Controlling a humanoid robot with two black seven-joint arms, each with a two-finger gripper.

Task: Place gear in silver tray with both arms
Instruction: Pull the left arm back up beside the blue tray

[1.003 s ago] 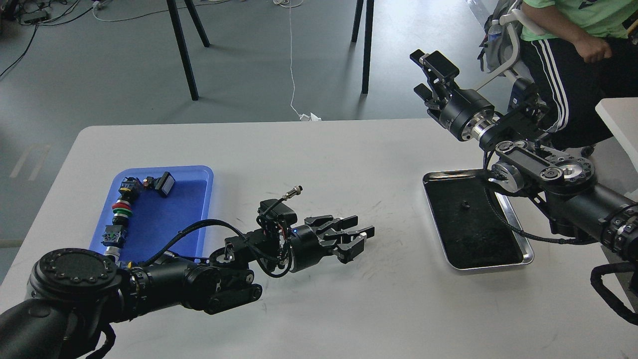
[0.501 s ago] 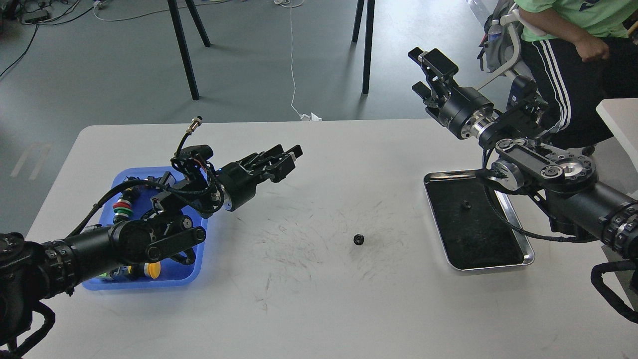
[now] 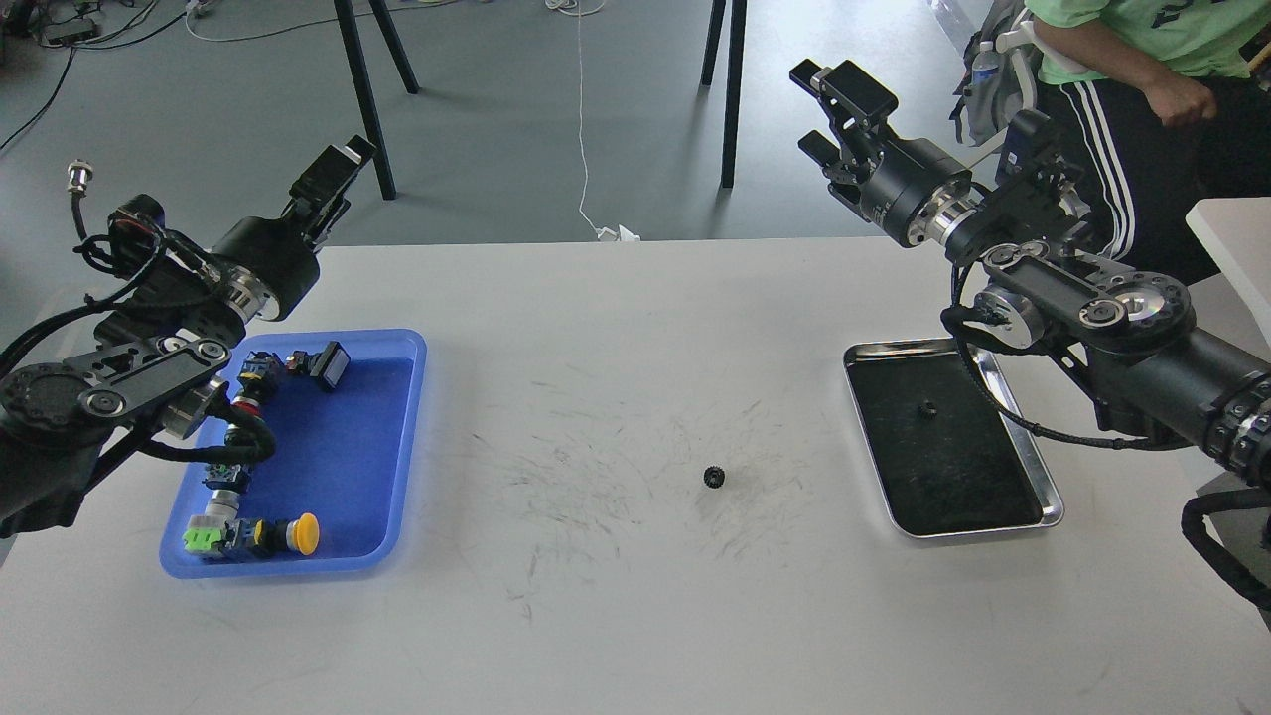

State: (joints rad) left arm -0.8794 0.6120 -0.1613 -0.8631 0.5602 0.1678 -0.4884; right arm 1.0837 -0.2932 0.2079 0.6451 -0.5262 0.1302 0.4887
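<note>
Fingers of both grippers empty; right gripper (image 3: 832, 111) spread apart, left gripper (image 3: 333, 177) state cannot be determined.
1 small black gear (image 3: 713, 478) lies on the white table (image 3: 635, 616), left of the silver tray (image 3: 1043, 516); a 2nd gear (image 3: 928, 407) rests inside that tray. Blue tray (image 3: 407, 437) sits at left.

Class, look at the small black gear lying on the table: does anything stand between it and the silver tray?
Nothing visible does. The gear lies on bare white table, and the stretch rightward to the silver tray holds only scuff marks. The tray's raised rim must be cleared.
</note>
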